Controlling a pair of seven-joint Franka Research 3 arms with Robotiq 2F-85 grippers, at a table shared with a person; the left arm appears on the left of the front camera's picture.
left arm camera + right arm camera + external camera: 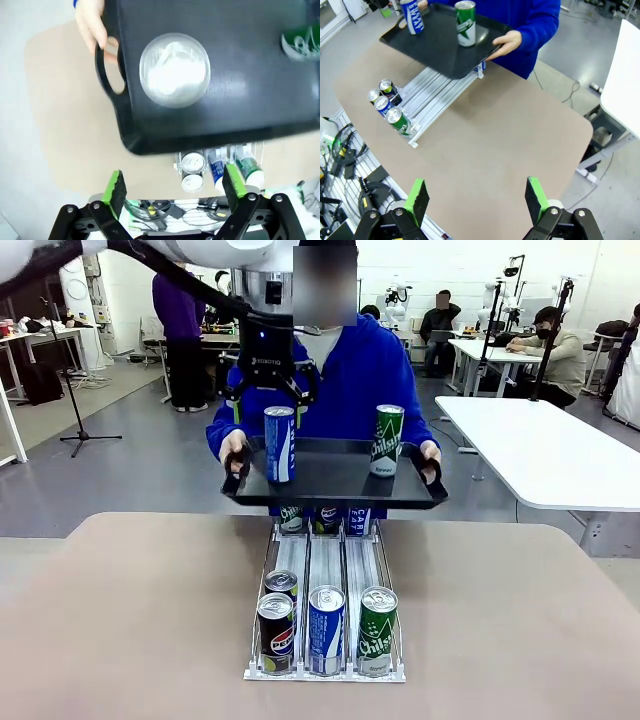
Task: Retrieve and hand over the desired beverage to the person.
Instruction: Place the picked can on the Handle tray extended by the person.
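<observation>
Blue can (279,443) upright on black tray (330,472)

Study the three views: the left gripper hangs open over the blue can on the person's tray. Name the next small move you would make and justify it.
Probably lift the left gripper straight up and draw it back. Its jaws stand open above the blue can, which stands upright on the black tray beside the green can, and the person's hands hold the tray.
</observation>
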